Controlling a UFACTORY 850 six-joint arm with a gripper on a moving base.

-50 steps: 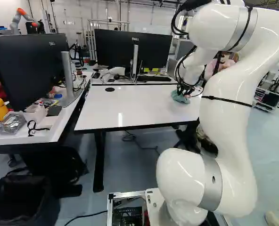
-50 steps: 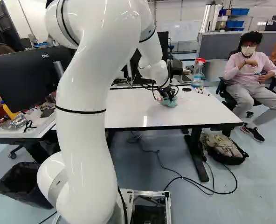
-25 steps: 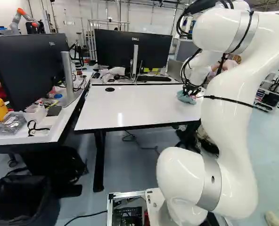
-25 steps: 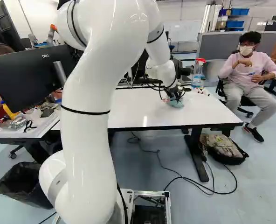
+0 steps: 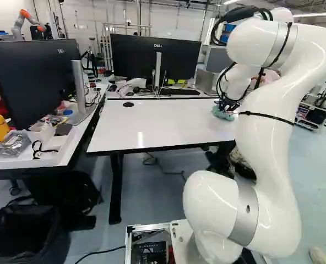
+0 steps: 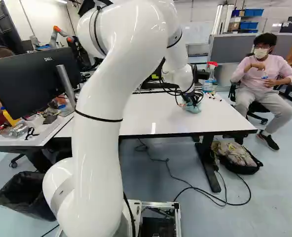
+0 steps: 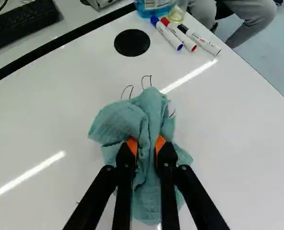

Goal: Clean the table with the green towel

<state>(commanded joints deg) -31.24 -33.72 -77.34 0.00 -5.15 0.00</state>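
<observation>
My gripper (image 6: 191, 100) is at the far right part of the white table (image 6: 151, 113). In the wrist view the gripper (image 7: 146, 143) is shut on a bunched fold of the green towel (image 7: 154, 108), orange pads pressing it from both sides. The towel spreads around the fingers on the tabletop. Thin dark pen strokes (image 7: 127, 91) show on the white surface just ahead of the towel, and part of another mark shows at its side. What lies under the cloth is hidden.
Beyond the towel lie several markers (image 7: 167, 33), a black round cap (image 7: 132, 42) and a spray bottle (image 6: 209, 76). Monitors (image 5: 155, 58) and a keyboard (image 5: 179, 91) stand behind the table. A person sits past its right side. Another robot (image 5: 25, 22) is far back left.
The arm has swung to the right in both base views, carrying the towel along the tabletop with it. The gripper has stayed shut on the cloth. The base has not moved.
</observation>
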